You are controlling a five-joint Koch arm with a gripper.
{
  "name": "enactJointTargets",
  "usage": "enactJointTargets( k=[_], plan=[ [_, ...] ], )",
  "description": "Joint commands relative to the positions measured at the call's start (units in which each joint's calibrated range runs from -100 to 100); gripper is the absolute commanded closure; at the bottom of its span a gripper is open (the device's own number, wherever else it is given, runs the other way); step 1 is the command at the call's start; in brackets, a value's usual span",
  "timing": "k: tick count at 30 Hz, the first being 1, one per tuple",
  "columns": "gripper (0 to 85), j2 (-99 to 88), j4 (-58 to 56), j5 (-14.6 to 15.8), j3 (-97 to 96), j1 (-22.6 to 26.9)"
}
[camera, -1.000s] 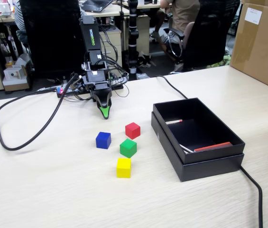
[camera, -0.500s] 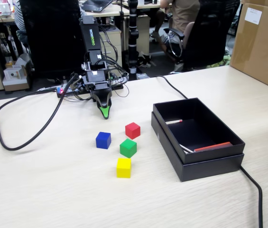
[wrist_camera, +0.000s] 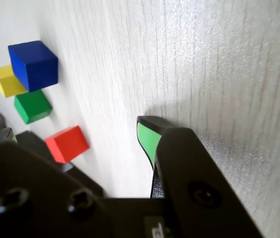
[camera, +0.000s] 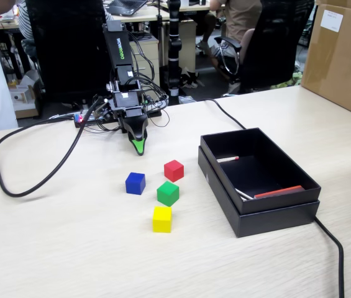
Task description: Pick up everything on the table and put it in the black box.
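Four small cubes sit on the pale wood table point(camera: 69, 248): blue point(camera: 135, 183), red point(camera: 174, 170), green point(camera: 168, 193) and yellow point(camera: 161, 219). The black box point(camera: 268, 217) stands to their right in the fixed view. My gripper point(camera: 139, 147) points down at the table behind the cubes, apart from them. In the wrist view my gripper point(wrist_camera: 78, 134) is open and empty, with one green-padded fingertip point(wrist_camera: 147, 136) close to the table. The blue point(wrist_camera: 33, 64), yellow point(wrist_camera: 6, 82), green point(wrist_camera: 32, 105) and red point(wrist_camera: 66, 144) cubes lie ahead at the left.
Thin red-and-white sticks point(camera: 278, 192) lie inside the black box. A black cable point(camera: 35, 180) loops over the table's left part and another point(camera: 332, 241) runs past the box's right corner. A big brown carton point(camera: 343, 56) stands at the far right.
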Motion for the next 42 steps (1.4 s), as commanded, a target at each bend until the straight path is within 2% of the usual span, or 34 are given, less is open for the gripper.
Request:
enactJointTargets(
  k=[1,7,16,23,28,34,35,38,40,42],
  plan=[
    [38.2,1.71,-13.02,0.54,8.37,-0.68],
    [38.6,20.18,-31.16,0.93,33.03,-2.78],
    [38.7,54.14,-42.65,1.42,65.21,-4.84],
    [40.8,75.03,-43.86,2.15,77.63,-4.54],
    [43.6,82.83,-43.86,2.69,81.44,-4.35],
    [54.4,86.73,-43.86,3.61,83.89,-3.52],
    [60.1,87.08,-43.86,4.00,84.34,-3.42],
    [70.5,86.85,-43.86,4.44,84.89,-3.57],
    [71.7,84.44,-44.30,4.59,84.80,-3.76],
    [71.7,73.19,-49.65,4.59,85.88,-3.08]
  ],
)
